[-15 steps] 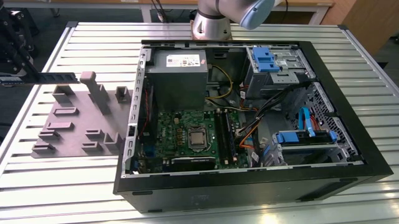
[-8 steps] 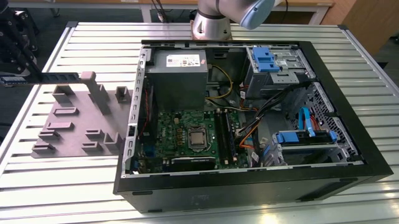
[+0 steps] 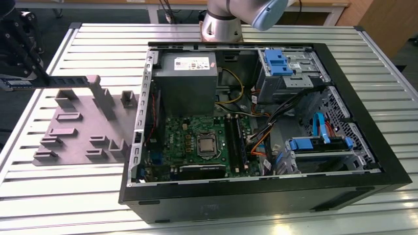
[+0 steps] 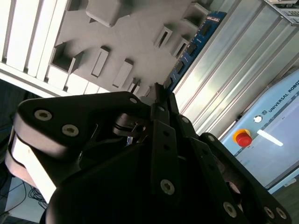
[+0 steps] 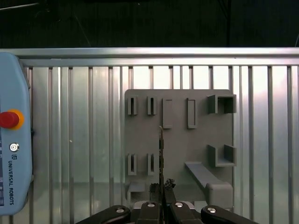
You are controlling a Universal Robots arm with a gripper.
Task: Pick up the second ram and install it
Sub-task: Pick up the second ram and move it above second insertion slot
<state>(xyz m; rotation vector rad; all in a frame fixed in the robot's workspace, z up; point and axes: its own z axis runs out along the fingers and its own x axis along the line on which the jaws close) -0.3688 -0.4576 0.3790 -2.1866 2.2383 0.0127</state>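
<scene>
In the exterior view my gripper [image 3: 38, 81] hangs at the far left, over the back edge of the grey fixture plate [image 3: 78, 142], and is shut on the second ram [image 3: 68, 81]. The stick lies level in the air, clear of the fixture blocks. The first wrist view shows the ram [image 5: 161, 149] edge-on as a thin dark line running out from my gripper [image 5: 162, 187] over the fixture plate [image 5: 180, 140]. In the second wrist view the ram [image 4: 191, 46] shows black chips and a blue board beyond my gripper [image 4: 159, 95].
The open computer case [image 3: 365, 161] fills the exterior view's right, with the green motherboard [image 3: 183, 142] and its long black slots [image 3: 236, 142] inside. A power supply [image 3: 186, 81], drive cages and cables surround it. A teach pendant [image 5: 14, 140] lies on the slatted table.
</scene>
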